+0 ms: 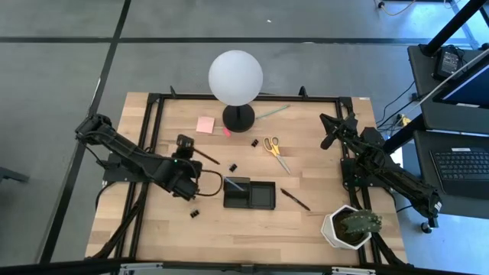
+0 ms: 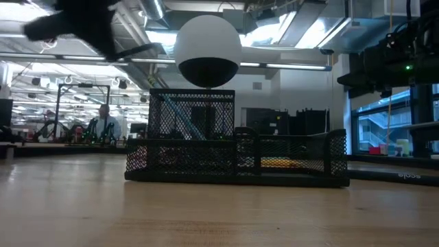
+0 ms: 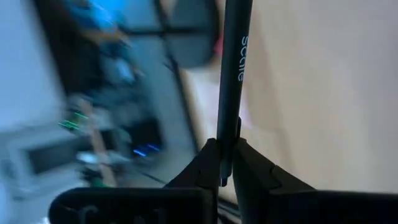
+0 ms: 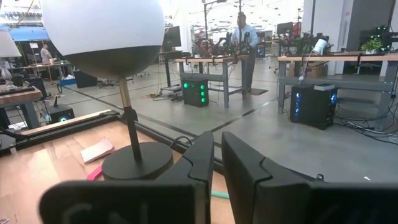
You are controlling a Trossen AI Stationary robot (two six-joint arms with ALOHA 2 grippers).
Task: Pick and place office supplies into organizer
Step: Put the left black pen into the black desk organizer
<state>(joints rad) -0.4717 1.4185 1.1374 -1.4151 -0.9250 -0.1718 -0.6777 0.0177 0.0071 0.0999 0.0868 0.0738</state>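
My left gripper [image 1: 190, 148] hangs above the table's left half, left of the organizer [image 1: 250, 193], shut on a thin dark pen [image 1: 208, 157]. The organizer, a black mesh tray, rests flat on the wood, with a thin strip [image 1: 235, 183] in its left compartment. Yellow-handled scissors [image 1: 275, 148], a pink sticky-note pad [image 1: 205, 124], binder clips [image 1: 233, 166] [image 1: 194, 213], a second dark pen [image 1: 295, 199] and a green stick [image 1: 271, 112] lie loose on the table. My right gripper [image 4: 217, 155] waits at the right edge, shut on nothing. My left gripper pinches the dark pen [image 3: 225, 146] between its two fingertips. The pen runs on forward past the fingertips [image 3: 205, 163], roughly in line with the fingers, its printed barrel [image 3: 239, 59] in plain sight. It is lifted clear of the table, high in the low view [image 2: 134, 49].
A white globe lamp [image 1: 235, 76] stands on a black base [image 1: 238, 117] at the far middle. A potted plant [image 1: 350, 227] sits at the near right. Black frame rails [image 1: 153, 122] run along the table's sides. Bare wood lies in front of the organizer.
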